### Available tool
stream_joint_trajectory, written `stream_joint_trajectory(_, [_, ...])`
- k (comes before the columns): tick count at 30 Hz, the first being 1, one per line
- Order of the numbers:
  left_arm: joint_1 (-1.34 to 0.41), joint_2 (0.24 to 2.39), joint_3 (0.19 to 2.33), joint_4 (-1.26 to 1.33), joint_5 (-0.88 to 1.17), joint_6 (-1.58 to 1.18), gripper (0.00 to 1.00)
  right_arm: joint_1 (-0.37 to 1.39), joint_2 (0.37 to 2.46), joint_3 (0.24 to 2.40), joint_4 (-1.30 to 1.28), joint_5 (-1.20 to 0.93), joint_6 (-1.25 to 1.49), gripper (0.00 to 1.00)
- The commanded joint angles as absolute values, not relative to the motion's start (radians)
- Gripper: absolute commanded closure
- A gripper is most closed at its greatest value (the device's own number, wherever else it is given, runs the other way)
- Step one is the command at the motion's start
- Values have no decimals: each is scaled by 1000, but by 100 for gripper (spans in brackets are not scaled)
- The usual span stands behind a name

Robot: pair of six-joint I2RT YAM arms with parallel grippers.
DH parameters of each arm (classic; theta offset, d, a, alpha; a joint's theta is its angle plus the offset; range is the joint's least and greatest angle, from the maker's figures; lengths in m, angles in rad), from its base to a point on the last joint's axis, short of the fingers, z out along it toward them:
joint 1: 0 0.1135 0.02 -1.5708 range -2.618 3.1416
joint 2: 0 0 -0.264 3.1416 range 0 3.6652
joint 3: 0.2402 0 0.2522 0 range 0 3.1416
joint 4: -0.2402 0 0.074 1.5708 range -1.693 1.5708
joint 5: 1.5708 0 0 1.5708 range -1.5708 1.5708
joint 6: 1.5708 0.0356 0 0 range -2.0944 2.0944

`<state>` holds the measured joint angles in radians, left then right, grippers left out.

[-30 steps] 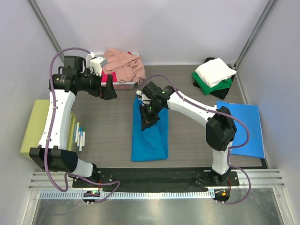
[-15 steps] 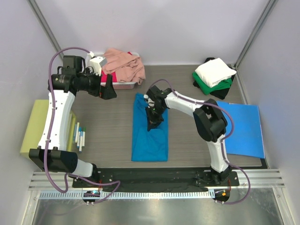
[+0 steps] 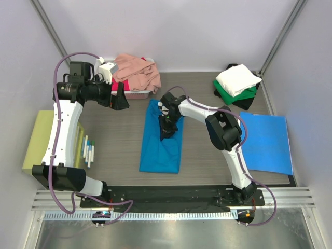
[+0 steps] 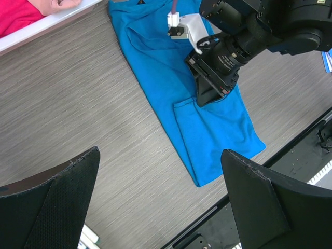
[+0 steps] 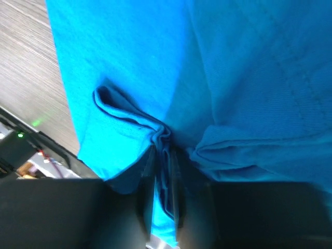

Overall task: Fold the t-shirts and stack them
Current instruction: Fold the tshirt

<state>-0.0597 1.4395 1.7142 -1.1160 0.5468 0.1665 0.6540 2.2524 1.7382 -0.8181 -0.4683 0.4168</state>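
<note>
Dragged leftward since a second ago, the near hem of the teal-blue t-shirt (image 3: pixel 158 158) trails below the right gripper (image 3: pixel 167 130), whose jaws are easing open on a small ridge of that cloth. Thin, limp and light, the fabric bunches at the pinch and slides rather than lifts; a hold on a hem corner would probably carry a cleaner fold. Left of this pincer the left gripper (image 3: pixel 123 99) hangs spread wide, holding nothing. Beyond lie the salmon pink t-shirt (image 3: pixel 136 71) and, far right, the white t-shirt (image 3: pixel 237 79) stacked on the green t-shirt (image 3: pixel 234 94)

Six t-shirts (image 3: pixel 162 150) (image 3: pixel 137 72) (image 4: pixel 15 13) (image 3: pixel 237 79) (image 3: pixel 233 94) (image 3: pixel 243 102), two arms (image 3: pixel 65 129) (image 3: pixel 199 110)
</note>
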Motion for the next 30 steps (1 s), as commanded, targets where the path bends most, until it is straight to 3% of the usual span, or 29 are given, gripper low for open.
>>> stream_joint_trajectory(1, [-52, 1397, 1709, -1108, 561, 183, 0, 653, 2227, 1796, -822, -420, 405, 67])
stream_joint_trajectory(2, [-52, 1396, 1706, -1108, 560, 184, 0, 653, 2208, 1804, -830, -398, 400, 61])
stream_joint_trajectory(3, [-54, 1396, 1700, -1104, 560, 187, 0, 655, 2195, 1807, -834, -388, 390, 46])
stream_joint_trajectory(6, [-54, 1396, 1697, -1104, 564, 183, 0, 652, 2152, 1830, -861, -347, 384, 21])
stream_joint_trajectory(9, [-52, 1396, 1684, -1098, 586, 175, 0, 652, 2099, 1829, -864, -327, 388, 11])
stream_joint_trajectory(16, [-109, 1425, 1517, -1031, 657, 138, 0, 617, 1973, 1699, -824, -301, 420, 8])
stream_joint_trajectory(30, [-337, 1654, 1305, -838, 657, 48, 0, 529, 1829, 1362, -594, -400, 572, 18])
